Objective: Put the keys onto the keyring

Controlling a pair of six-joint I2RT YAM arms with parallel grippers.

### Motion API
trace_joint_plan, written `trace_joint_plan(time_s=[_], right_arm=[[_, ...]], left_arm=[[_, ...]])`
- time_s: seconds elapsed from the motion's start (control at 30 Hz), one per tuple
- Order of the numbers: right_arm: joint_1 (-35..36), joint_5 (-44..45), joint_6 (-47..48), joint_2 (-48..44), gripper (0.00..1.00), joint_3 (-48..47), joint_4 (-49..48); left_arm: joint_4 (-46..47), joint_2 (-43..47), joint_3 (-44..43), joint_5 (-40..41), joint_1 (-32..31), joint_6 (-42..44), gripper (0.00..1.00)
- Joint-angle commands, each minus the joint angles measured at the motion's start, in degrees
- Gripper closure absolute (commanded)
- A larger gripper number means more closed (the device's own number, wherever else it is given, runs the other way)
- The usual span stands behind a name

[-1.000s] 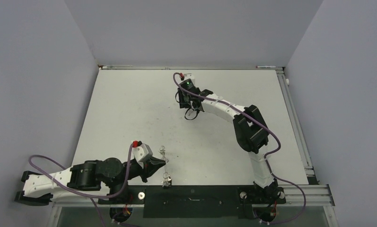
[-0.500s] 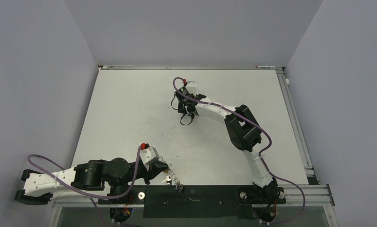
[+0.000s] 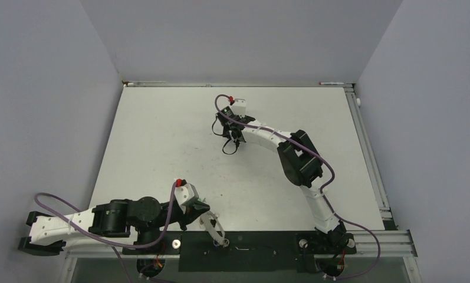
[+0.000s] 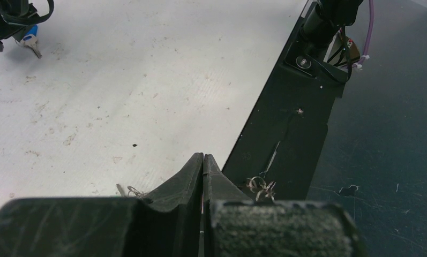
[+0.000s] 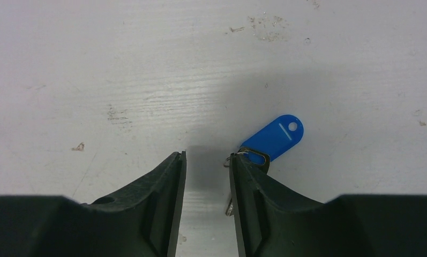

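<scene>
White, scuffed table (image 3: 161, 135) enclosed by plain pale grey walls (image 3: 238, 35) left, far and right; black strip (image 3: 262, 252) along its near edge.

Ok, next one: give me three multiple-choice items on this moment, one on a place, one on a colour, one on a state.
1. The tagged key lies:
A) on the black front rail
B) on the table, beside one finger of the right hand
C) against the back wall

2. Its tag is:
A) green
B) blue
C) yellow

3. The left hand has its fingers:
A) wide apart
B) pressed shut
C) out of view

Answers:
1 B, the right wrist view shows it just outside that finger.
2 B, the tag is plainly blue.
3 B, the left wrist view shows no gap.
</scene>
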State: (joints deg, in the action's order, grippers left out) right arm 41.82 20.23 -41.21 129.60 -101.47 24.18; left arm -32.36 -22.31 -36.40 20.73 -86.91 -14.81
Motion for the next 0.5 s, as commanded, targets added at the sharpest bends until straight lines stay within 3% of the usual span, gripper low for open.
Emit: trace_joint_plan(time_s=[0.0,0.23,0.47], right_arm=[[0.2,3.8,-0.02,1.4,0.64,-2.76,0.89],[-0.2,4.22,0.31,3.31,0.65,-3.36,0.6],[-0.34,4.42,0.82,5.94,0.83,-4.34,1.16]], left_arm=[[2.49,0.29,-1.13,-0.75,0.32,0.31,1.0],[2.65,-0.57,-1.28,-1.57,0.83,0.62,1.0],[2.61,-0.68,-1.3,-1.68,1.38,0.58,1.0]])
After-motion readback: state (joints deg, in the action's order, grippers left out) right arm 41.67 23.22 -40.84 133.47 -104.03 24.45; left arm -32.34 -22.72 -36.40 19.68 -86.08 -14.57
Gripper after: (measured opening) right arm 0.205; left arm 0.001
